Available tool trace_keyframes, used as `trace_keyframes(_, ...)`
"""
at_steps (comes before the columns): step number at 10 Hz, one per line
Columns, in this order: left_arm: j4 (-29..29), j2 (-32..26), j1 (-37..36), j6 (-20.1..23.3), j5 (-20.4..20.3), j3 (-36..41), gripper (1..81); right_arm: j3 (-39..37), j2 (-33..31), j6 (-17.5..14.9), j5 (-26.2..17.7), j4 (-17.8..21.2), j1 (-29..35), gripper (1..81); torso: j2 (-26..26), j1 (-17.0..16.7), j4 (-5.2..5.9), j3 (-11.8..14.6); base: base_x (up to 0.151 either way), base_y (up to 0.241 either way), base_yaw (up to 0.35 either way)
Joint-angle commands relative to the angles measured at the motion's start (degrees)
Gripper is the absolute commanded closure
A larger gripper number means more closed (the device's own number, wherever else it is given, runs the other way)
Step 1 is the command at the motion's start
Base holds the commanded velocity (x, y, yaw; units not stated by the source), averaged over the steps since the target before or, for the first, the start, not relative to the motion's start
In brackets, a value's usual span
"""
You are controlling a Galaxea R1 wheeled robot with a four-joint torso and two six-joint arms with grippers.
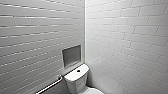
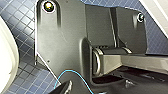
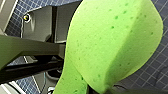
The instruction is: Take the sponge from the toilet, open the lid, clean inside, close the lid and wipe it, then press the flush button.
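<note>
Right wrist view puts the sponge [image 3: 110, 42] up close: bright green, pitted, its pinched waist running down toward the right gripper [image 3: 107, 90], with blue tiled floor [image 3: 155, 67] behind it. It hangs clear of any surface, so I judge that the jaws are pinching the sponge near its narrow part, though the contact itself is hard to make out. The pickup therefore looks done.

Head view shows the flush button [image 1: 78, 70] as a small dark dot in the middle of the white tank top [image 1: 72, 75], with nothing near it. Just below the tank, at the picture's lower edge, a rounded white sliver of the lid [image 1: 93, 91] shows. It appears to lie down rather than stand against the tank, so opening it, cleaning inside, closing, wiping and flushing all seem left to do.

Beyond the toilet are a grey recessed niche [image 1: 71, 55] in the white tiled wall and a metal grab bar [image 1: 50, 86] slanting along the left wall.

Left wrist view shows the left gripper [image 2: 65, 88] as a dark shape above the same blue floor, beside a curved white surface [image 2: 6, 57] I cannot identify. How its jaws stand I cannot tell.
</note>
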Motion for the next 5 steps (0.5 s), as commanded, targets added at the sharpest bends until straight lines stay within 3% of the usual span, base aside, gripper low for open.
trace_keyframes(1, 0.14, 0.03, -3.4, 0.05, 4.36, -0.13, 1.0, -2.58, 1.33, -0.51, -4.12, 0.91, 1.02, 81.1, 0.0, 0.0, 0.0, 0.0, 0.0, 0.0, 0.0)
trace_keyframes(3, 0.14, 0.12, -3.31, 0.05, 4.28, -0.13, 1.0, -2.77, 1.07, 0.28, -5.87, 0.32, 2.25, 81.1, 0.0, 0.0, 0.0, 0.0, 0.0, 0.0, 0.0)
trace_keyframes(5, -0.04, 0.03, -3.31, 0.05, 4.28, -0.22, 1.0, -4.07, 1.94, 1.05, -5.88, -6.48, 2.77, 81.1, 0.0, 0.0, 0.0, 0.0, 0.0, 0.0, 0.0)
